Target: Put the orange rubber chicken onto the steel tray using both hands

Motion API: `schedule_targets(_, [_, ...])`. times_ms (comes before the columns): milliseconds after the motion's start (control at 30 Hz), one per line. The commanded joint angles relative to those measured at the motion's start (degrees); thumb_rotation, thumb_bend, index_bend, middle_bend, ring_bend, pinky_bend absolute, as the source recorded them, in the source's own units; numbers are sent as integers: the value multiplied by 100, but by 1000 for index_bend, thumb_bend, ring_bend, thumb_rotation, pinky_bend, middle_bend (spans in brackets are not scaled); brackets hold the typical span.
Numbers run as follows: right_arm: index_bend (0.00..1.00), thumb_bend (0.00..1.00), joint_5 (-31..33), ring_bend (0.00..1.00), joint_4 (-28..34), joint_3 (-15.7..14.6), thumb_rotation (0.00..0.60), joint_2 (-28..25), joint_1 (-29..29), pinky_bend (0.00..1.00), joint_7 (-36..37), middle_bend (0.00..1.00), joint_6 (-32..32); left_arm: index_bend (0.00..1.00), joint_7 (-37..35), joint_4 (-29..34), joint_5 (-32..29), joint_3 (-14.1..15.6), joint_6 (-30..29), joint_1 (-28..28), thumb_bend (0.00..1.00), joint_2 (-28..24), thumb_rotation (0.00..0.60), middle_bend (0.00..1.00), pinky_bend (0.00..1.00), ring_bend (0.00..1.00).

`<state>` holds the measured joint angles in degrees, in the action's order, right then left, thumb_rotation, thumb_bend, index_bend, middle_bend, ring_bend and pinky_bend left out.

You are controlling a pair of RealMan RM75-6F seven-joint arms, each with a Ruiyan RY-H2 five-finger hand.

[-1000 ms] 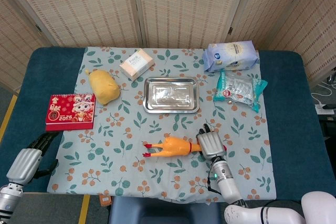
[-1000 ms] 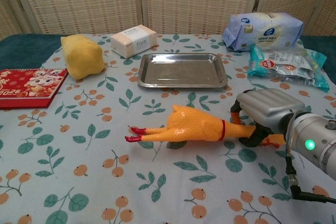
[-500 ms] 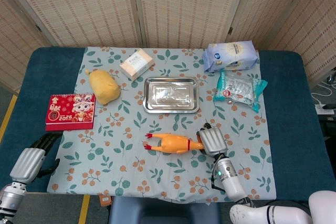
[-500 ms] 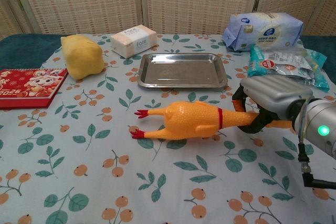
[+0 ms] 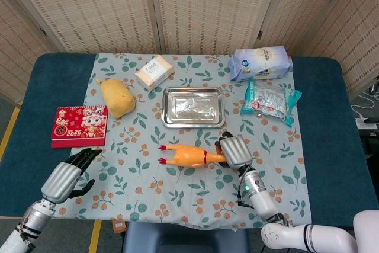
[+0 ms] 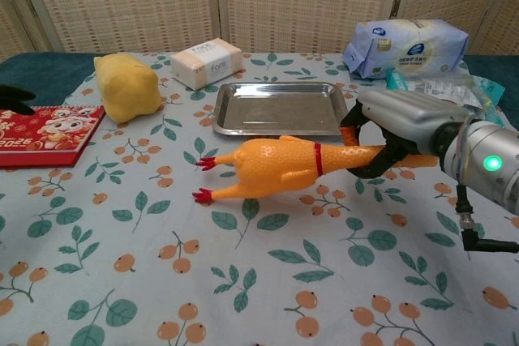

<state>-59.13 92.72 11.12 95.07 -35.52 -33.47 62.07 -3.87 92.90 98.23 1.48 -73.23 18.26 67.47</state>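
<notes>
Our right robot hand [image 6: 397, 131] grips the orange rubber chicken [image 6: 272, 166] by its neck and has lifted it nearer the flat steel tray [image 5: 193, 106]; our left robot hand [image 5: 66, 177], open, has advanced onto the worktop, ready to help

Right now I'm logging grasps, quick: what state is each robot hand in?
Left robot hand: open, holding nothing.
Right robot hand: gripping the orange rubber chicken by its neck end.

"Face" on tissue box [image 6: 206, 62]; "2025" on red calendar [image 6: 45, 133]
</notes>
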Motion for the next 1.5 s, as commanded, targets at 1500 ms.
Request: schedule_targets(1500, [875, 441, 93, 690, 585, 289, 600, 510, -516, 998, -198, 515, 658, 2, 322, -328, -2119, -1207, 1793, 2108, 337, 2279, 600, 35, 266, 45])
